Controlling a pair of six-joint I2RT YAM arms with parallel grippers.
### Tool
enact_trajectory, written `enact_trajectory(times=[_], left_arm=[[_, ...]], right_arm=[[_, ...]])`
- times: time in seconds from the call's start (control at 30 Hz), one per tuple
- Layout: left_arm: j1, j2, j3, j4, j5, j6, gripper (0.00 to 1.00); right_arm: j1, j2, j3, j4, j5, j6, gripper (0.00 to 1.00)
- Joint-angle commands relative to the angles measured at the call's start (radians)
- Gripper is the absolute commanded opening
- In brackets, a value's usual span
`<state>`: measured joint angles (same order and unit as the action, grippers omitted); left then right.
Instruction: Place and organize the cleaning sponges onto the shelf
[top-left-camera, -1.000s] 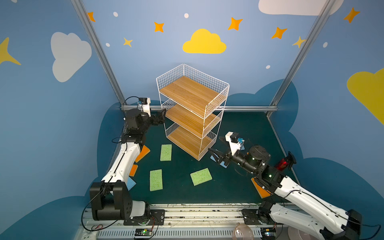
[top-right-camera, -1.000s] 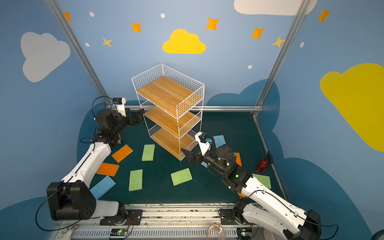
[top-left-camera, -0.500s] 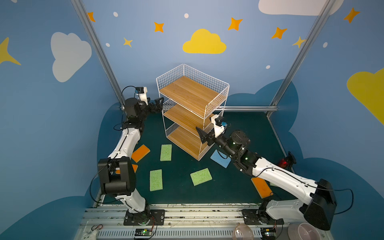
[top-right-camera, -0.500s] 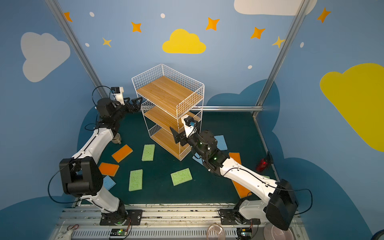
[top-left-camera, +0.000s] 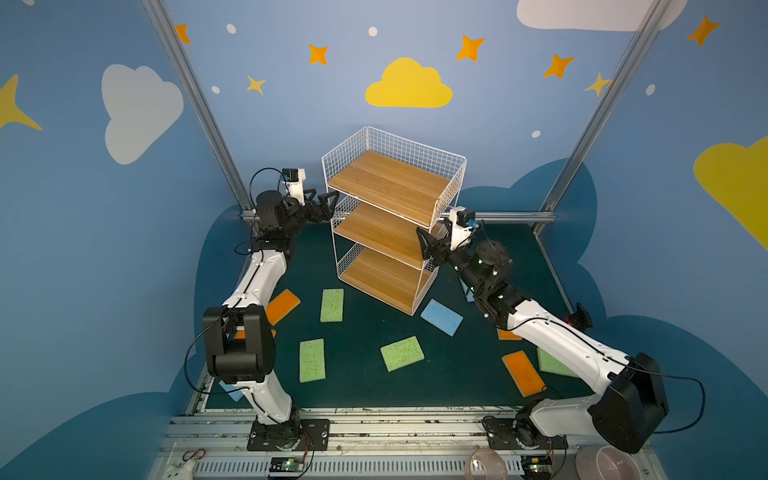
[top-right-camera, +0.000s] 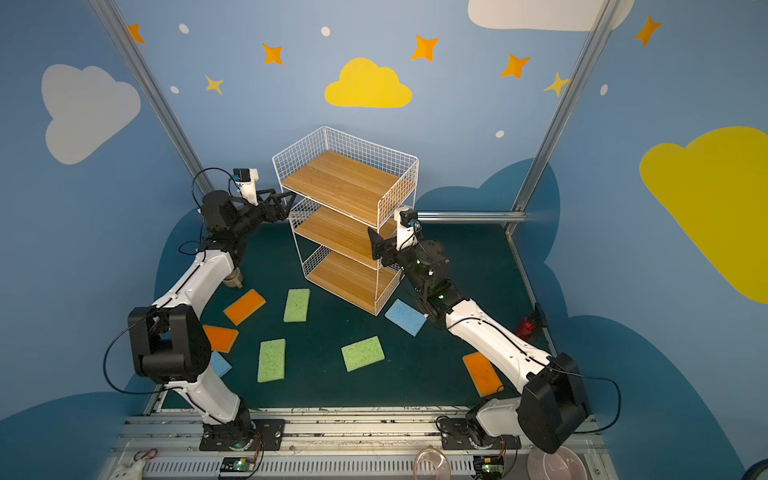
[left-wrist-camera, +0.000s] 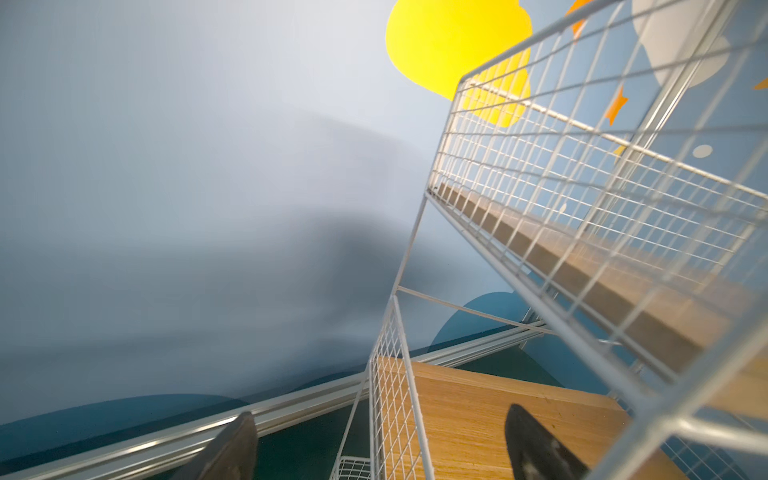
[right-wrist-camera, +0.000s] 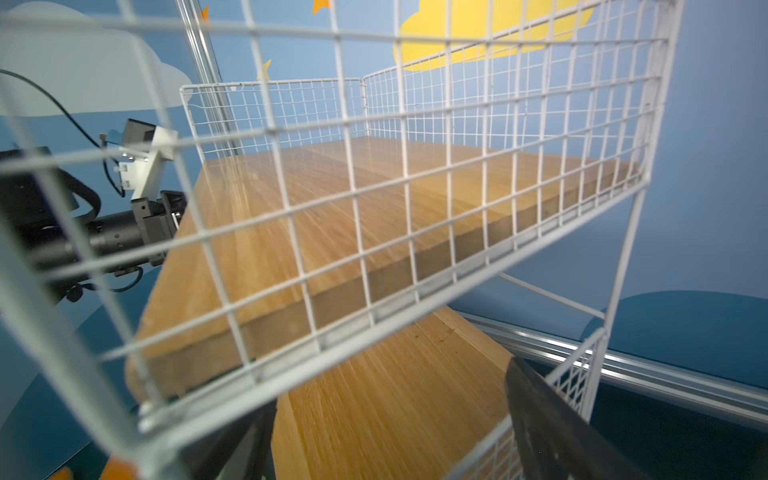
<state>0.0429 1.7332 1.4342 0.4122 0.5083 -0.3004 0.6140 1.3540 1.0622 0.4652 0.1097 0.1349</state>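
Where both top views agree: the tall three-tier shelf of white wire grid and light brown wooden boards is seen upright and corner-on at the back of the dark green worktop, every board bare.
Grippers: the shelf is flanked at middle-tier height, with the left gripper at its far-left post and the right gripper at its near-right corner.
Sponges: flat rectangular porous sponges in light green, light blue and yellow-edged orange are scattered on the worktop at mixed angles, nearer the arm bases than either gripper.
Left wrist view: fingers are held apart, straddling the wire side panel, clamped on nothing.
Right wrist view: fingers are spread apart about the middle board, unclamped.
Coming move: a two-sided grip to square the shelf is judged likely.
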Motion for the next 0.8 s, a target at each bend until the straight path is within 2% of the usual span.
enact_trajectory(times=[0.0, 0.37, 0.47, 0.6, 0.77], left_arm=[[-0.023, -0.029, -0.054, 0.045, -0.041, -0.004, 0.88], [-0.149, -0.105, -0.196, 0.121, -0.107, -0.019, 0.76], [-0.181, -0.114, -0.219, 0.137, -0.123, -0.023, 0.69], [-0.22, -0.131, -0.241, 0.147, -0.149, -0.026, 0.59], [-0.267, -0.145, -0.272, 0.181, -0.182, -0.023, 0.55]], right_arm=[[-0.079, 0.013, 0.03, -0.047, -0.018, 0.07, 0.84], [-0.274, 0.063, 0.042, -0.088, -0.188, 0.173, 0.84], [-0.309, 0.065, 0.045, -0.1, -0.21, 0.188, 0.84], [-0.331, 0.06, 0.045, -0.113, -0.235, 0.2, 0.77], [-0.354, 0.077, 0.053, -0.119, -0.266, 0.22, 0.69]])
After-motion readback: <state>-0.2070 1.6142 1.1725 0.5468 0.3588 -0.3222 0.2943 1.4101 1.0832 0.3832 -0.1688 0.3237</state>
